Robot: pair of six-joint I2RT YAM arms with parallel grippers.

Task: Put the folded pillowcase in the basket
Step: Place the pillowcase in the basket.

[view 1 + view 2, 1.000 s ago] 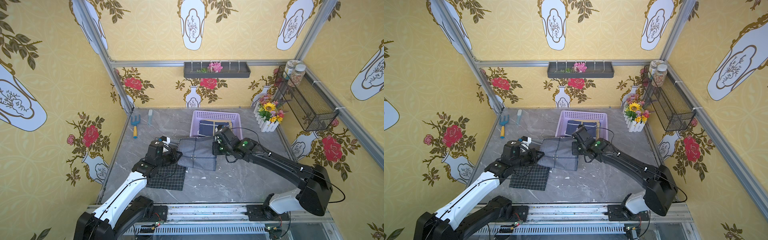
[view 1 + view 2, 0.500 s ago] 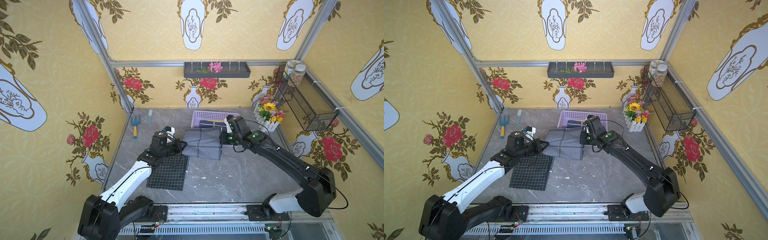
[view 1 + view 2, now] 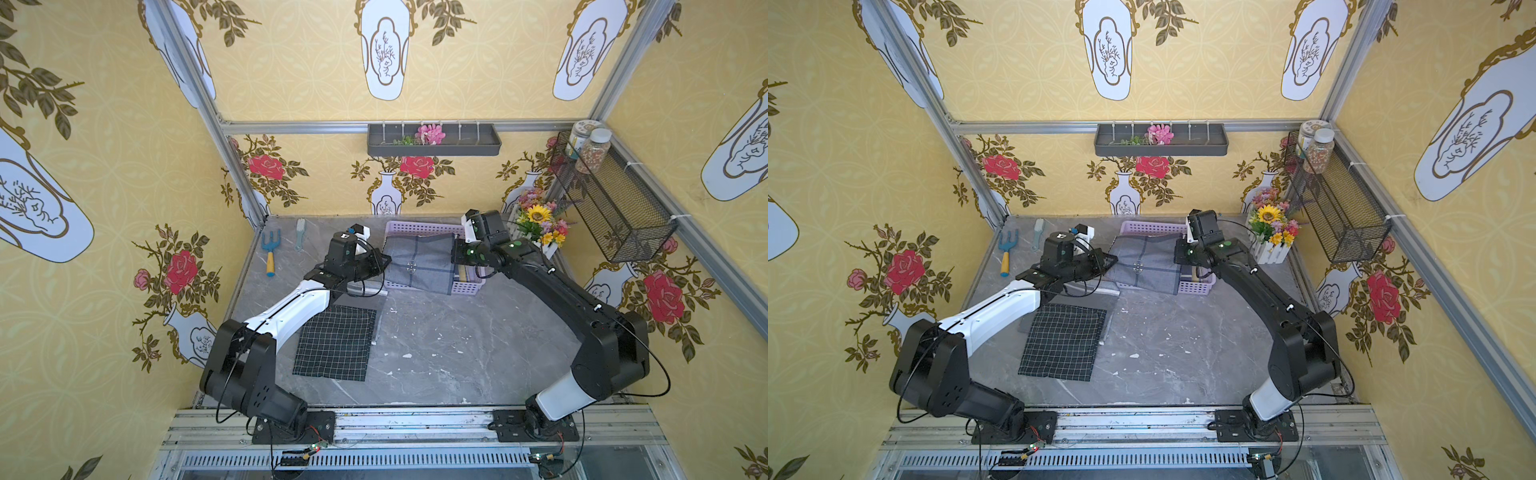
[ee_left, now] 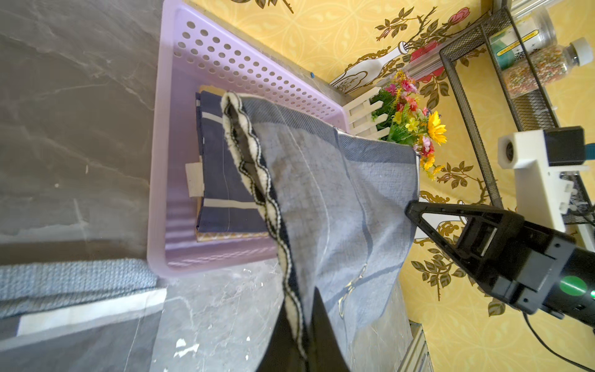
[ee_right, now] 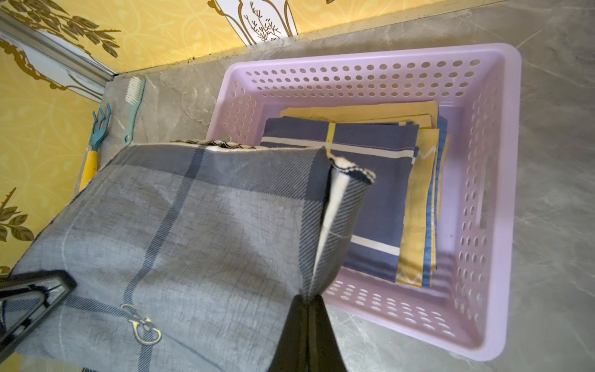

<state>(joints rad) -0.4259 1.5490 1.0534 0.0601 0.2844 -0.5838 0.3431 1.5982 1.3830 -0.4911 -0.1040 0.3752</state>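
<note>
**Pillowcase held taut over the basket by both pincers**

The folded pillowcase (image 3: 419,262) (image 3: 1142,266), grey-blue with darker checks and a small gold emblem, is lifted off the bench (image 3: 436,345) and stretched between the two arms. It hangs above the lilac basket (image 3: 415,226) (image 3: 1150,227), covering the part nearest the hand rake (image 3: 270,249). Its lower edge droops past the basket's near rim. Whether it touches that rim cannot be told.

The left pincer (image 3: 384,259) (image 4: 304,309) is pressed together on the pillowcase's scalloped cream-and-black edge, on the side of the basket facing the rake. The right pincer (image 3: 456,250) (image 5: 307,299) is pinched tight on the opposite edge, above the basket's interior on the side facing the flower planter (image 3: 540,224). The cloth gathers into a fold where it enters those jaws.

Inside the basket, the wrist views show a stack of folded cloths (image 5: 370,193) (image 4: 222,180), navy with white stripes over yellow, lying flat on the floor. The pillowcase (image 5: 193,232) (image 4: 338,209) sits higher than that stack and apart from it.

On the bench in front of the basket's near rim lies a black cloth with a white grid (image 3: 336,340) (image 3: 1061,340). A pale brush (image 3: 300,234) lies between the rake and the basket. The planter stands just beside the basket.
</note>
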